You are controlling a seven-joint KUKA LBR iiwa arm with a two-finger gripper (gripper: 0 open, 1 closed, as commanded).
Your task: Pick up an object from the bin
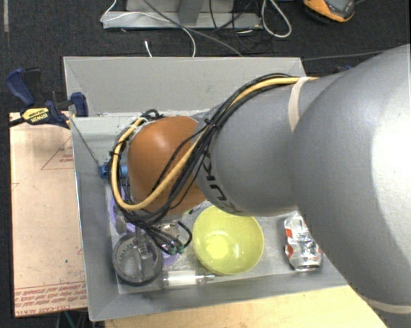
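My gripper (161,238) is low in the bin's front left part, mostly hidden under the arm's orange cover and cables. Just left of it stands a clear round cup (136,260) with a dark rim, close to the front left corner. A yellow-green bowl (228,245) sits upright right beside the gripper, on its right. Along the front wall below both lies a clear slim tube (187,280). I cannot tell whether the gripper touches the cup or the bowl.
A crushed red-and-silver can (301,243) lies at the front right. A blue thing (122,172) and a purple thing (116,215) peek out along the left wall behind the cover. The thick arm covers the back and right of the bin.
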